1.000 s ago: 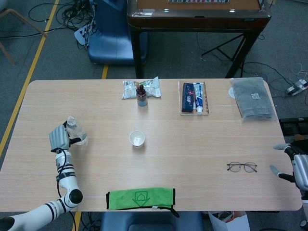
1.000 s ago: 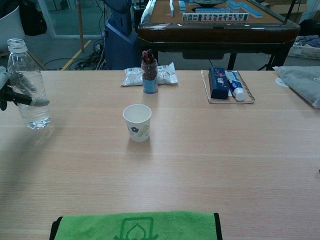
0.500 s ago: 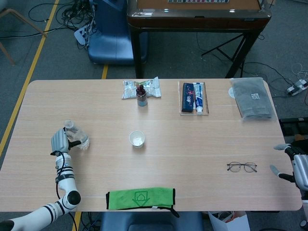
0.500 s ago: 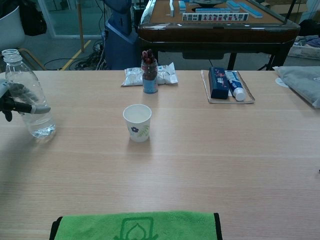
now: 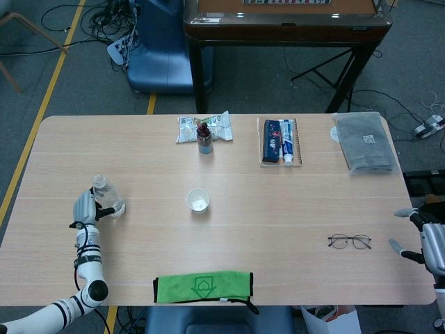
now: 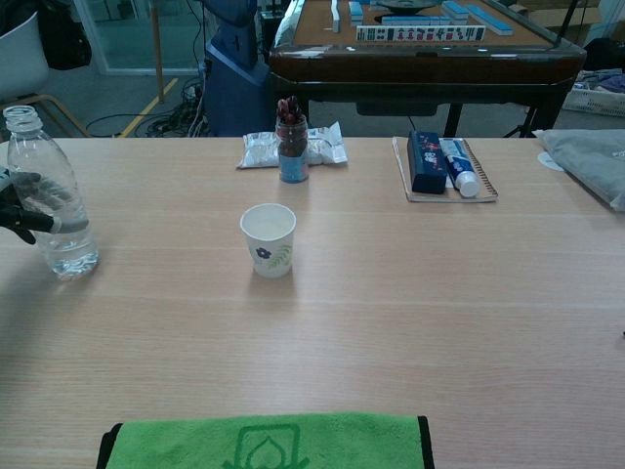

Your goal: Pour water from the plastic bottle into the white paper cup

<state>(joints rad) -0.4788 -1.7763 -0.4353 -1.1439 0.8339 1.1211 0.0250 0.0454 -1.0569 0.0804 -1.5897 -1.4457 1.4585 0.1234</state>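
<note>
On the pale wood tabletop point(image 6: 410, 293), my left hand point(image 5: 84, 206) has its fingers clamped around the bottle point(image 6: 51, 206), upright with water low inside, while the cup point(image 6: 268, 239) stands well off to their right, the pouring seemingly ahead.

the head view is taken from high above the near edge, looking steeply down, so the whole table point(image 5: 278, 229) is seen from far off, with floor beyond. the chest view is set low and close at the near edge, angled down across the table point(image 6: 439, 322) toward the far side. shared by both are the cup point(image 5: 197, 201) point(image 6: 268, 239), the bottle point(image 5: 106, 195) point(image 6: 51, 209) at left and the green cloth point(image 5: 202, 287) point(image 6: 264, 445).
</note>
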